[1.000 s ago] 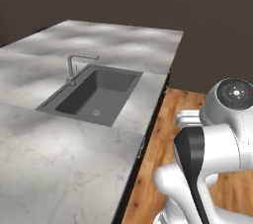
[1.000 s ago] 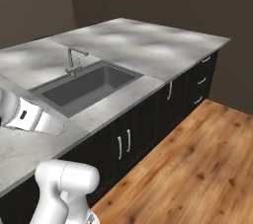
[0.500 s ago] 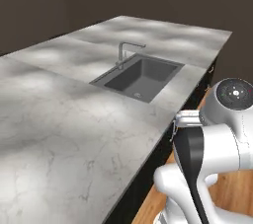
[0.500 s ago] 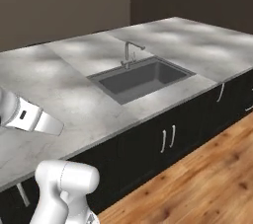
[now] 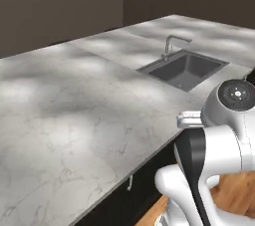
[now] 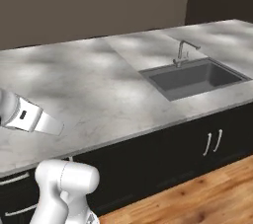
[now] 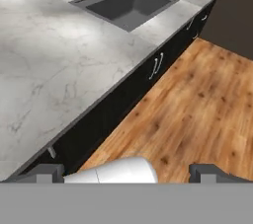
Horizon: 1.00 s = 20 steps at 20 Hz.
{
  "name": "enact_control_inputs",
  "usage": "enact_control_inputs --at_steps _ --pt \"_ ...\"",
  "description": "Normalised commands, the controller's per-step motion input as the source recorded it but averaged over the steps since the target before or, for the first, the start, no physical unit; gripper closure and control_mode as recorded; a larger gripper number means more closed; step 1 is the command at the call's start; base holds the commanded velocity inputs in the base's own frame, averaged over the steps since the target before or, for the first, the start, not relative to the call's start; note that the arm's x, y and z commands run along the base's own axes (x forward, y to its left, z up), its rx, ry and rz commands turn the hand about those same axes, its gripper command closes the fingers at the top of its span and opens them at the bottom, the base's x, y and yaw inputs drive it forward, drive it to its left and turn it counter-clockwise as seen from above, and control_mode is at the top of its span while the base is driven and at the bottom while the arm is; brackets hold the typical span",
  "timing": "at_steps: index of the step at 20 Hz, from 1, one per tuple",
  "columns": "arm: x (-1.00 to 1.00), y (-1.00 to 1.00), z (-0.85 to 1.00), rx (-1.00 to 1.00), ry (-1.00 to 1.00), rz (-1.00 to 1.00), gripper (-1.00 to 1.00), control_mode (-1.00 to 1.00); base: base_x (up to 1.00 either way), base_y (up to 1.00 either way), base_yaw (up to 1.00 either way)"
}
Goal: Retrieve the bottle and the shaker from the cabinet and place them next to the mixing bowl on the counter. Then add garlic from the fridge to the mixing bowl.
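Observation:
The bottle, the shaker, the mixing bowl, the garlic, the cabinet and the fridge are all out of view. In the hand view my gripper [image 7: 127, 172] is open: its two dark fingertips [image 7: 47, 171] stand far apart at the bottom edge, and nothing is held between them. The hand looks down over the counter's front edge and the wooden floor beside it.
A long grey marble counter [image 5: 74, 105] [image 6: 89, 90] carries a dark sink [image 5: 184, 69] [image 6: 195, 77] [image 7: 126, 5] with a metal faucet [image 5: 172, 46] [image 6: 184, 53]. Dark base cupboards with silver handles [image 6: 213, 141] [image 7: 157, 65] run below. Wooden floor [image 7: 197, 104] lies in front, a dark wall behind.
The whole scene has slid to the right in both base views, so the base and its cameras have moved; more bare counter left of the sink now shows. The gripper has stayed open.

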Motion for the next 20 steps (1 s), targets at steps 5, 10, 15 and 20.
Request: enact_control_inputs --at_steps 5,10,15,20 --pt "0.00 0.00 0.00 0.00 0.00 0.00 -1.00 1.00 -0.66 0.24 0.43" --pt "0.00 0.00 0.00 0.00 0.00 0.00 -1.00 1.00 -0.59 0.31 0.45" --pt "0.00 0.00 0.00 0.00 0.00 0.00 -1.00 1.00 -0.46 0.50 0.45" --pt "0.00 0.00 0.00 0.00 0.00 0.00 -1.00 1.00 -0.19 0.62 0.48"
